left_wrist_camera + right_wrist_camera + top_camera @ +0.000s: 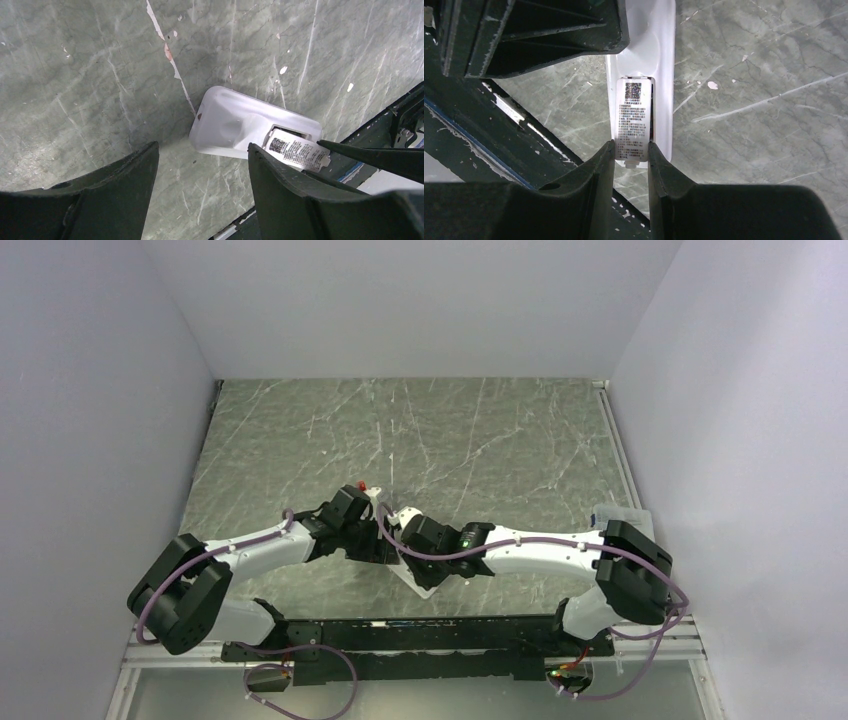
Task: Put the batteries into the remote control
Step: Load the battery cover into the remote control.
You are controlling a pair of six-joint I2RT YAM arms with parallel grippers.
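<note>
While the right gripper (631,150) pinched the near end of a white labelled strip (634,110), both fingers closed snugly against its edges, the strip lay along the recess of the remote control (665,75). The remote control rested flat on the marbled table (75,75), in the near part, about midway between left and right. The left gripper (202,147) hovered just beside it with its jaws spread and nothing between them. Whether batteries sat under the strip could not be told.
</note>
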